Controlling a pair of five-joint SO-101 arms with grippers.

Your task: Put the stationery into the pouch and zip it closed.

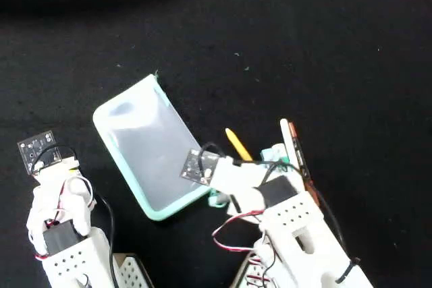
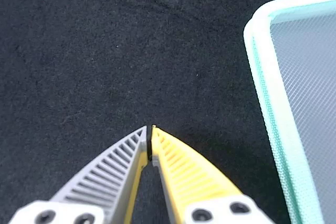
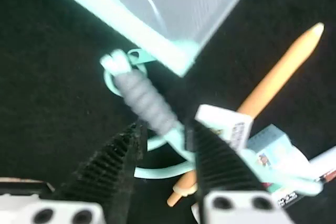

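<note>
Right hand (image 3: 164, 128), released, straddles the pull cord (image 3: 147, 98) at the pouch (image 1: 123, 166) corner; clamp squarely before pulling. Left hand (image 2: 149, 129), clenched empty, lower left, should pin the pouch

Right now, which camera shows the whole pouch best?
The high view: the pouch shows almost whole, lying flat on the table. The left wrist view catches one green-edged corner of it; the right wrist view catches another corner with the zipper pull.
</note>
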